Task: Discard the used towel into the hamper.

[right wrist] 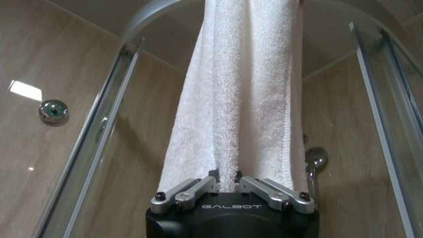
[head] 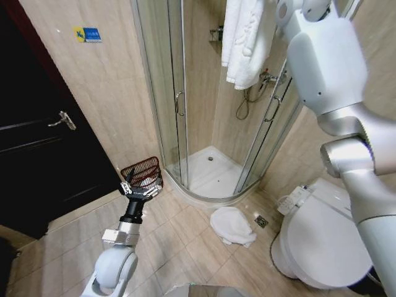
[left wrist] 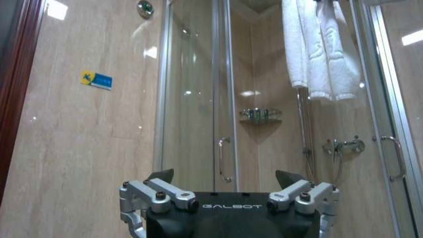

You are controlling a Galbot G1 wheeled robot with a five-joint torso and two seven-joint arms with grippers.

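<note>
1. A tiled bathroom is seen from the head view, with a curved glass shower cabin [head: 204, 105] against the far wall, a dark door [head: 37, 142] on the robot's left and a white toilet [head: 322, 238] on its right.

2. The hamper [head: 143, 171] — a small dark red-brown openwork basket — is found on the floor just beside the left edge of the shower cabin, near the wall. Something pale can be made out inside it, though what it is cannot be told.

3. The left gripper [head: 140, 185] is held low, extended forward from the lower left of the head view, its tip overlapping the hamper's near rim. In the left wrist view the left gripper [left wrist: 225, 179] is shown with its fingers spread well apart and nothing between them.

4. The right arm is raised high on the robot's right. In the right wrist view the right gripper [right wrist: 225, 177] is seen closed on a white hanging towel [right wrist: 238, 94], the cloth being pinched between the fingertips.

5. The same hanging towel [head: 244, 40] is draped over the top of the shower cabin.

6. A second white towel [head: 232, 226] lies crumpled on the floor tiles in front of the shower tray, between the hamper and the toilet, just beside a floor drain [head: 262, 221].
</note>
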